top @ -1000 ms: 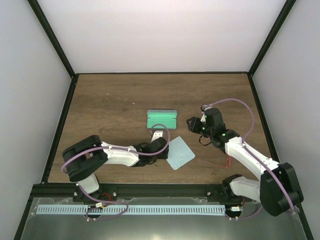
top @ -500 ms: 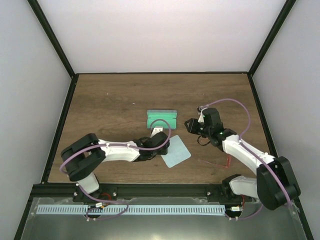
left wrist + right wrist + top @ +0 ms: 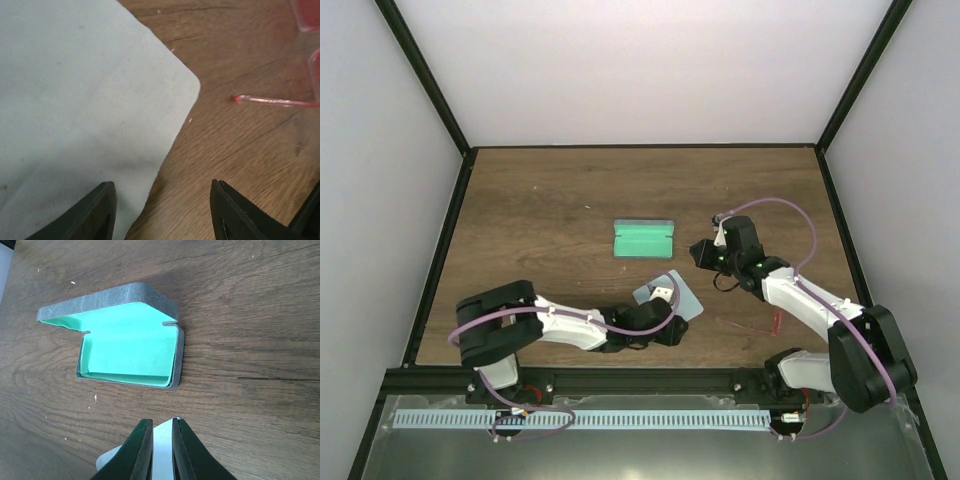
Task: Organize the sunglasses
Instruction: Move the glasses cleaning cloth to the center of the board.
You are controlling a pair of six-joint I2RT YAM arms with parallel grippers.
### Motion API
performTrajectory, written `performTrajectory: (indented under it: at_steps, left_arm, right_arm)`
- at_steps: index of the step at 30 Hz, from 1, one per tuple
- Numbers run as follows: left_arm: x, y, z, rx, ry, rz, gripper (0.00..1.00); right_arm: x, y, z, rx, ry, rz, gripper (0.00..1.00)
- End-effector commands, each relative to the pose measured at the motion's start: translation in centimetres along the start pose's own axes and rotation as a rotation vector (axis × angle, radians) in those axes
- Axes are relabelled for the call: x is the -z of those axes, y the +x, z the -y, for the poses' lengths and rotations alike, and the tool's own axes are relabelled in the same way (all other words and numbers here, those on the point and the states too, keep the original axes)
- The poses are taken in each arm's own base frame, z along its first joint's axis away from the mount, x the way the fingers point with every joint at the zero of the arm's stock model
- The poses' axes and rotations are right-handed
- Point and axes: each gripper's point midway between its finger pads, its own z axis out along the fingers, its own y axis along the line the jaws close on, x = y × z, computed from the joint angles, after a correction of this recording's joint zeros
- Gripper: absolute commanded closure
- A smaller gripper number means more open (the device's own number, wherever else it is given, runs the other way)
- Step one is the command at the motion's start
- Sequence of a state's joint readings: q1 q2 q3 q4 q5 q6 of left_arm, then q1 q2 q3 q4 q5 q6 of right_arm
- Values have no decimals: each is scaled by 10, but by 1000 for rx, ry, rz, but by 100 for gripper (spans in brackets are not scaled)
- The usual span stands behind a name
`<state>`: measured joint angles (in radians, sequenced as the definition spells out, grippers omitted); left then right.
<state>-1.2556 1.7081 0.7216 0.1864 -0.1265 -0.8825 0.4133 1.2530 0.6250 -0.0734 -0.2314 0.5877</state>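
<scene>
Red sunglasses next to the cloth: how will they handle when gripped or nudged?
Probably light and fragile: the sunglasses show a very thin, translucent red arm that would likely flex under a hard pinch. Lying flat on the wooden table, they would likely slide rather than roll if pushed. There is little to grip, so slipping seems possible.

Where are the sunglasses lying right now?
In the top view, the sunglasses lie on the table at its near right part, to the right of the cloth.

White-shelled left arm [image 3: 565,325] and right arm [image 3: 810,305], black at joints, wrists and bulky shoulder housings. Lilac cables [image 3: 772,199] looped along both. Black, wedge-shaped left jaws; black, narrow, tapering right jaws.
</scene>
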Motion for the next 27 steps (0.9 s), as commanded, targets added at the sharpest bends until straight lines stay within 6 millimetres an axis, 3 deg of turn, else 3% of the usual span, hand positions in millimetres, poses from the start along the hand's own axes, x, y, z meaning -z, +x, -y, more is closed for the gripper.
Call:
performTrajectory:
  at_steps: [1, 5, 11, 16, 20, 27]
  left_arm:
    - [-13, 19, -3, 57, 45, -50, 46]
    - [-5, 31, -31, 85, -17, -51, 46]
    - [25, 44, -62, 116, -65, -44, 45]
    - [46, 39, -90, 114, -173, 16, 45]
    - [52, 27, -80, 93, -150, 50, 38]
    - [58, -24, -40, -8, -156, 151, 22]
  right_arm:
    - [1, -8, -2, 11, 2, 22, 87]
    - [1, -7, -2, 10, 2, 18, 87]
    - [2, -9, -1, 10, 9, 25, 85]
    - [0, -7, -1, 10, 3, 19, 84]
    - [-1, -6, -2, 14, -4, 12, 82]
    - [10, -13, -17, 62, -66, 62, 71]
